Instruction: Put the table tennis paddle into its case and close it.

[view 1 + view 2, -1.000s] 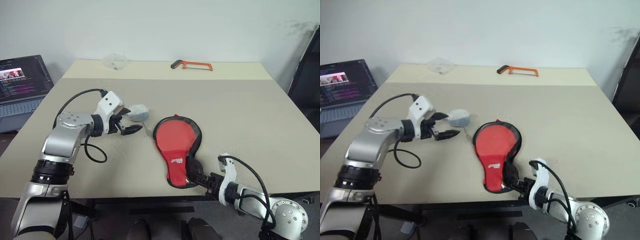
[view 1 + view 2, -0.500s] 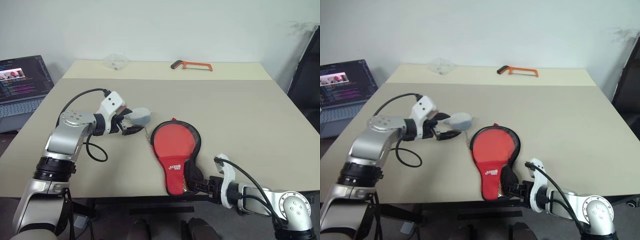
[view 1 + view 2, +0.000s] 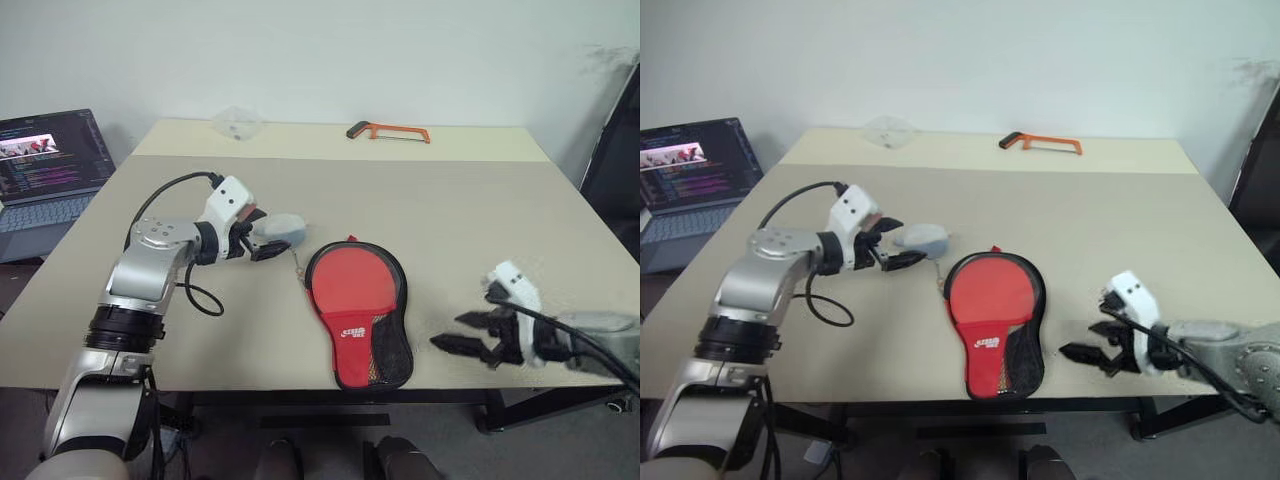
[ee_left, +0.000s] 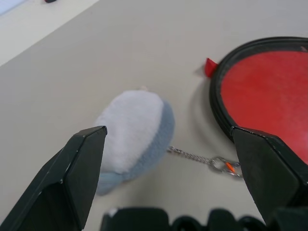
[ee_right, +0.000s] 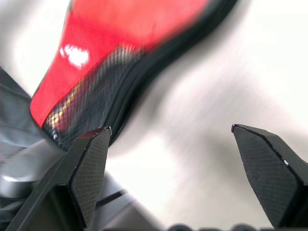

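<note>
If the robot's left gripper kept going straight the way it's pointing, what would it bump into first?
Most likely the small plush toy: it lies right ahead between the open fingers of the left gripper. The red case lies off to one side, beyond it.

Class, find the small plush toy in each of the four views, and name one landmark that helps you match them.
Left eye view: the plush toy lies left of centre, by the left end effector.
Right eye view: plush toy, same spot, up-left of the case.
Left wrist view: plush toy, centre, between the fingers.
Right wrist view: not in it.
Shared landmark: the red case.
</note>
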Robot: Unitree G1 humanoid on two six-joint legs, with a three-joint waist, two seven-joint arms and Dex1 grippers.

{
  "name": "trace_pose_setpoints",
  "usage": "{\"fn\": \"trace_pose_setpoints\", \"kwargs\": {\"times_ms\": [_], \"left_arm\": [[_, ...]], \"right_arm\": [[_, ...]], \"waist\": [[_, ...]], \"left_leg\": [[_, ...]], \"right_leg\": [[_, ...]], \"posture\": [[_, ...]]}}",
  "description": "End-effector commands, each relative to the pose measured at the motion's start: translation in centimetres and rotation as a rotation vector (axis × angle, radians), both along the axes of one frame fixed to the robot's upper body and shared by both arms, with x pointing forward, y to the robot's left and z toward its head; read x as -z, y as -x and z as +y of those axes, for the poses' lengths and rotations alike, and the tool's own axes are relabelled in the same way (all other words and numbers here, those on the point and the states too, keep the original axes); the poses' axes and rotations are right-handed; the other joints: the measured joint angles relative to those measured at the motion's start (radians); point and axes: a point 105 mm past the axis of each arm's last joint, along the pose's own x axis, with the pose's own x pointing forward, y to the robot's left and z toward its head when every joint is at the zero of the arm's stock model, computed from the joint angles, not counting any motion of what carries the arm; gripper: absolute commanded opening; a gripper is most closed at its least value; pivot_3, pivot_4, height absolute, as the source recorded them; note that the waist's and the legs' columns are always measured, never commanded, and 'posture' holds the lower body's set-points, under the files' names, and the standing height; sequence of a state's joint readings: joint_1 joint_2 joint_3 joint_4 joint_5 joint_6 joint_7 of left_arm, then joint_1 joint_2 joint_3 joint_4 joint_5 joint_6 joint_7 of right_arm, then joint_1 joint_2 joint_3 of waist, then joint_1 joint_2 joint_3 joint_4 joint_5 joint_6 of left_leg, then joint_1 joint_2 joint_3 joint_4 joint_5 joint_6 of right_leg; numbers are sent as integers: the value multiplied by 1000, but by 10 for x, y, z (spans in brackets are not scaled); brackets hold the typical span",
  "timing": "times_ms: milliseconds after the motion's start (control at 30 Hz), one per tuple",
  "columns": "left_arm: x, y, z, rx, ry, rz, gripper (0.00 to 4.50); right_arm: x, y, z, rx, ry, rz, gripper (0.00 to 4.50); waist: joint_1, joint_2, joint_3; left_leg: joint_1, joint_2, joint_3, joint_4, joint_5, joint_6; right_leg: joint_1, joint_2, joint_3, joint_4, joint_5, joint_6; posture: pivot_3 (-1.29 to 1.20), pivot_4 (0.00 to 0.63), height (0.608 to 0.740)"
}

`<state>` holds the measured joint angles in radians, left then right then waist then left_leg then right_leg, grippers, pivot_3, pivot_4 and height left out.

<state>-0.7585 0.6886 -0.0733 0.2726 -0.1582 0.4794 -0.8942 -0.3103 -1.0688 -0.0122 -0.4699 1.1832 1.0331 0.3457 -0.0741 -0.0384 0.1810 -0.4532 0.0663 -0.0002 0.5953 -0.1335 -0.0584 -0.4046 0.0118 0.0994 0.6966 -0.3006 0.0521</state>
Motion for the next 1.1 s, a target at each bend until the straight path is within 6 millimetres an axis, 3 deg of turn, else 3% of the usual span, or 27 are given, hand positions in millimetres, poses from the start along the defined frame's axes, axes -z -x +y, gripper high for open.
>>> {"fn": "trace_pose_setpoints", "kwargs": {"times_ms": [33, 133, 233, 467, 767, 1100], "left_arm": [[-23, -10, -4, -14, 13, -88, 4500], [-24, -17, -7, -27, 21, -90, 4500], [-23, -27, -13, -43, 25, -77, 4500], [-7, -48, -28, -72, 19, 2, 4500], [22, -64, -42, -123, -61, 79, 4500], [48, -71, -48, -223, -110, 137, 4500]], "right_arm": [[-35, -29, 23, -63, -41, -287, 4467], [-31, -51, 49, -64, -7, -423, 4467], [-11, -77, 82, 20, -45, -481, 4467], [46, -84, 121, 35, -18, -396, 4467], [89, -73, 129, 46, 38, -227, 4467], [88, -80, 130, 80, 52, -222, 4467]], "waist": [[-3, 0, 0], [-3, 0, 0], [-1, -1, -1], [24, -1, 0], [25, -1, -1], [23, -1, -5]], "left_leg": [[0, 0, 0, 0, 0, 0], [0, 0, -1, 1, 0, 0], [-1, 0, 0, 1, 0, 0], [-4, -1, 0, 1, 0, 0], [-2, -1, -1, 3, 0, 0], [1, -1, -1, 4, 0, 0]], "right_leg": [[0, 0, 0, 0, 1, 0], [0, 0, 0, 0, 1, 0], [0, 0, 0, 0, 1, 0], [-2, 0, -1, 0, 2, -2], [0, 0, -2, 2, 2, 0], [3, 0, -1, 2, 2, 2]], "posture": [[0, 150, 740], [0, 150, 740], [0, 150, 740], [0, 150, 740], [0, 150, 740], [0, 150, 740]]}}
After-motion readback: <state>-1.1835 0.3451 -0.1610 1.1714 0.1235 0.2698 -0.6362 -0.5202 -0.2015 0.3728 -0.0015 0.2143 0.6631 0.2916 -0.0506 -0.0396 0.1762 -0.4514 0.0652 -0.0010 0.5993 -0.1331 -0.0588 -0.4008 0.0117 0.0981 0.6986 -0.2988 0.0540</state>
